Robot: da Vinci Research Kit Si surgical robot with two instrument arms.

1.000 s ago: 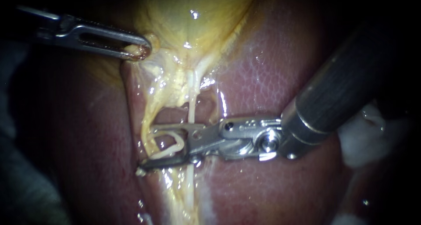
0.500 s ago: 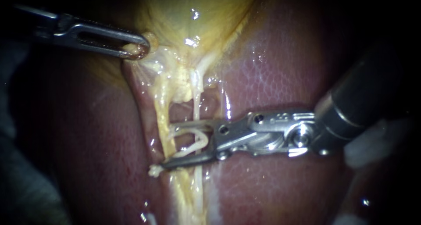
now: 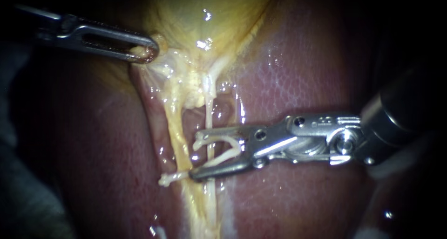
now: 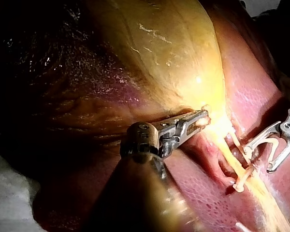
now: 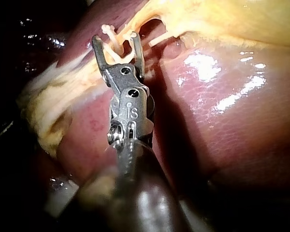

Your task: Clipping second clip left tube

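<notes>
Around the gallbladder (image 3: 205, 20) lies the big red liver (image 3: 298, 80). At the gallbladder's narrow end, my left instrument (image 3: 146, 52) has its jaws pinching the gallbladder. Farther from the gallbladder, my right instrument (image 3: 195, 156) has its jaws spread wide, holding an open white clip (image 3: 219, 137) between them. The left tube (image 3: 172, 126) runs down from the gallbladder, just past those jaw tips, not between them. A small clip (image 3: 164, 179) sits on it.
</notes>
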